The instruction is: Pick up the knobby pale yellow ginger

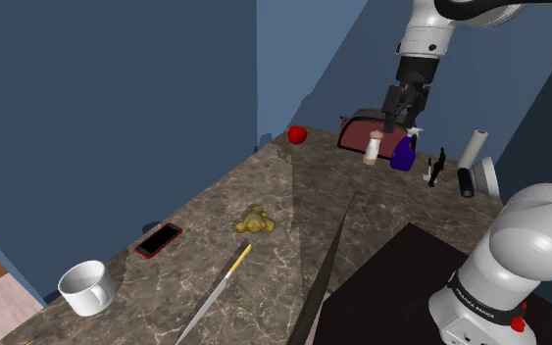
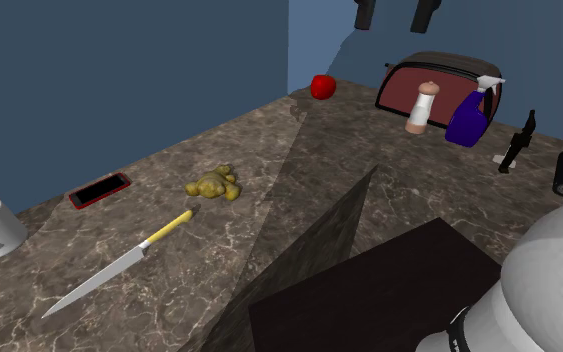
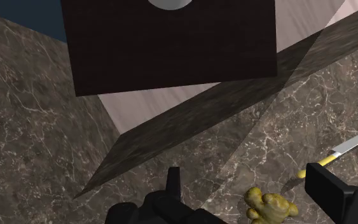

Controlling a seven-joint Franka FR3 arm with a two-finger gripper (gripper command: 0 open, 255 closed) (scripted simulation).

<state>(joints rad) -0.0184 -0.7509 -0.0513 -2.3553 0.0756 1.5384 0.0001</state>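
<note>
Gripper (image 3: 242,175) wide open, empty, touching nothing, raised above ginger (image 3: 269,207) on counter (image 3: 37,133).

The white arm (image 1: 515,245) rises from its base, passes out past the shoulder view's right edge and bends back down. The black gripper (image 1: 404,118) hangs high, pointing downward, its two fingers (image 3: 329,188) spread wide apart, clasping nothing.

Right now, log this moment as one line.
stage: pre-grasp | gripper: open, high above counter | ginger: lying on counter, not held | beside ginger: knife, phone
</note>
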